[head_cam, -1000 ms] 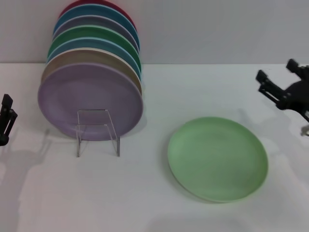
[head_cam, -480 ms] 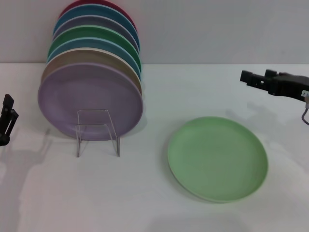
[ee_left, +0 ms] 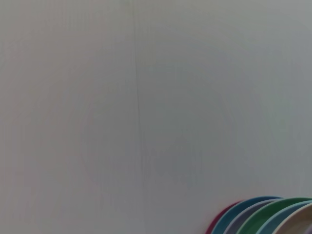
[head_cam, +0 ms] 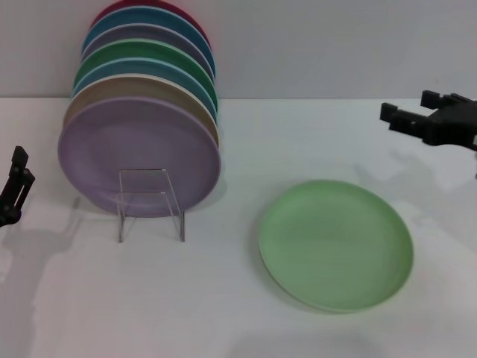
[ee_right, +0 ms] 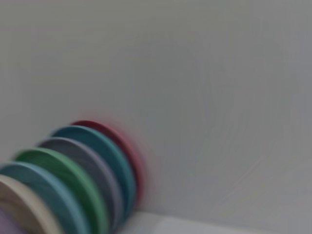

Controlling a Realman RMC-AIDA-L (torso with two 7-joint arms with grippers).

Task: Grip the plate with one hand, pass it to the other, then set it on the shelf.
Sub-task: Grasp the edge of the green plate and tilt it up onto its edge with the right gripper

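The light mint-green plate (head_cam: pixel 335 245) lies flat on the white table, right of centre. The metal wire shelf (head_cam: pixel 151 205) stands at the left and holds several coloured plates on edge, a lavender plate (head_cam: pixel 138 153) in front. My right gripper (head_cam: pixel 408 108) hovers open and empty above the table, beyond the mint plate's far right rim and apart from it. My left gripper (head_cam: pixel 21 168) is at the far left edge, open and empty, left of the shelf. Neither wrist view shows the mint plate.
The row of plates on the shelf (head_cam: pixel 149 67) leans back toward the grey wall. The plates' top rims show in the left wrist view (ee_left: pixel 263 217) and in the right wrist view (ee_right: pixel 73 180). Bare white table (head_cam: pixel 223 313) lies in front.
My right gripper shifted and rose slightly, staying near the right edge. My left gripper shifted slightly. The mint plate has not moved.
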